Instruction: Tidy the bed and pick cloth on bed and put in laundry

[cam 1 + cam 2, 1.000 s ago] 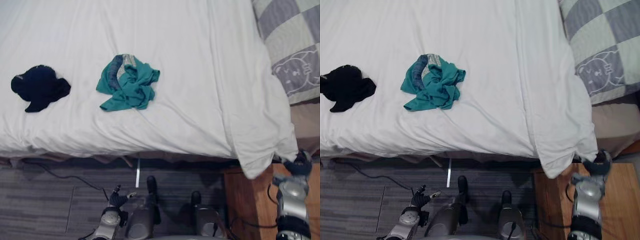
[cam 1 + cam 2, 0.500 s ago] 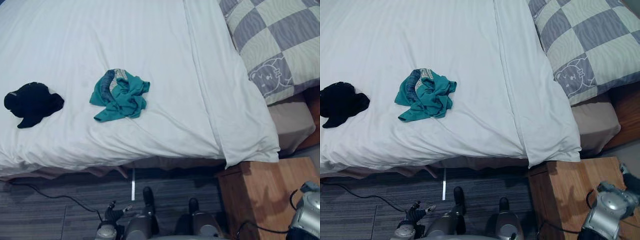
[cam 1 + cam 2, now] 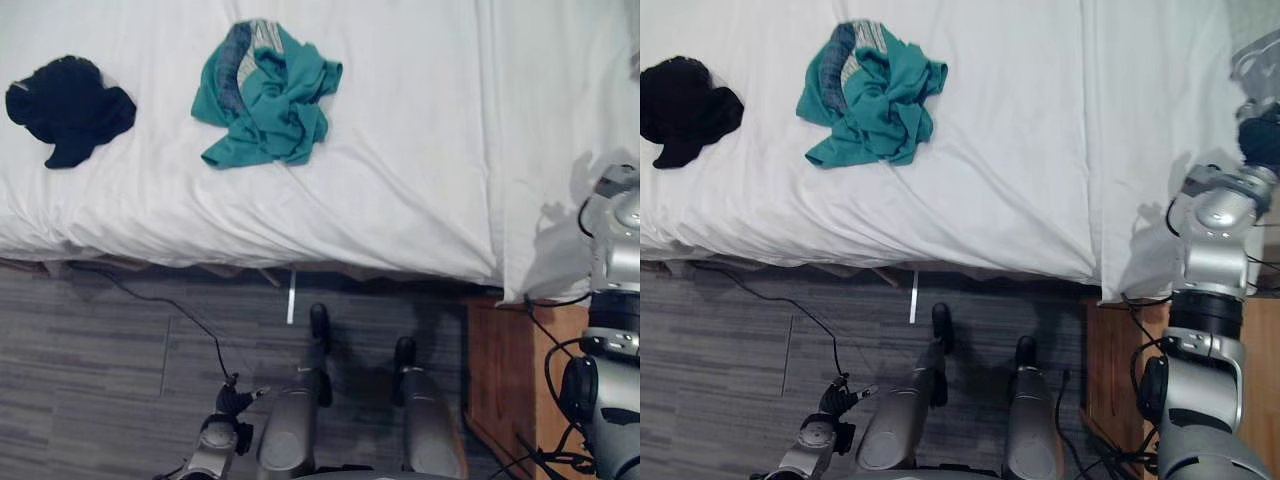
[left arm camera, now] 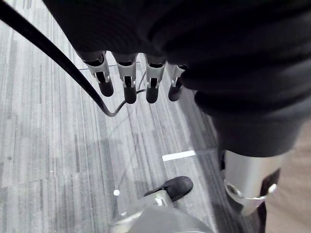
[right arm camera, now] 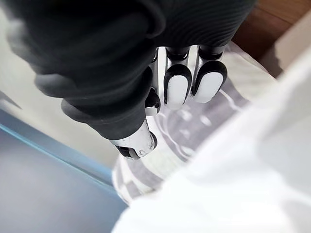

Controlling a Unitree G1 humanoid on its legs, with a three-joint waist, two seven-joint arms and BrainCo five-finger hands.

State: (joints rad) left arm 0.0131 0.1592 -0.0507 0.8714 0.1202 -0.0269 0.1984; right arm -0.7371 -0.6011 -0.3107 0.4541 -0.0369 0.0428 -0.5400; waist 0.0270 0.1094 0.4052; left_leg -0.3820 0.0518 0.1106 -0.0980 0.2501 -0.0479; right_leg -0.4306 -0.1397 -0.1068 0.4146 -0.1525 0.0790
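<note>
- Teal cloth (image 3: 265, 95) is lying crumpled on the white duvet (image 3: 400, 190), not far from the bed's near edge.
- A black cloth (image 3: 68, 108) is sitting bunched on the duvet as well, apart from the teal one, toward the robot's left.
- The left hand (image 3: 234, 400) is hanging low over the grey floor (image 3: 90, 350), in front of the bed, its fingers (image 4: 127, 85) pointing down loosely and gripping nothing.
- The right hand (image 3: 1260, 140) is hovering at the duvet's right side, beyond a wooden cabinet (image 3: 510, 370).
- Its fingers (image 5: 177, 90) are closed, above a grey checked pillow (image 5: 194, 131).
</note>
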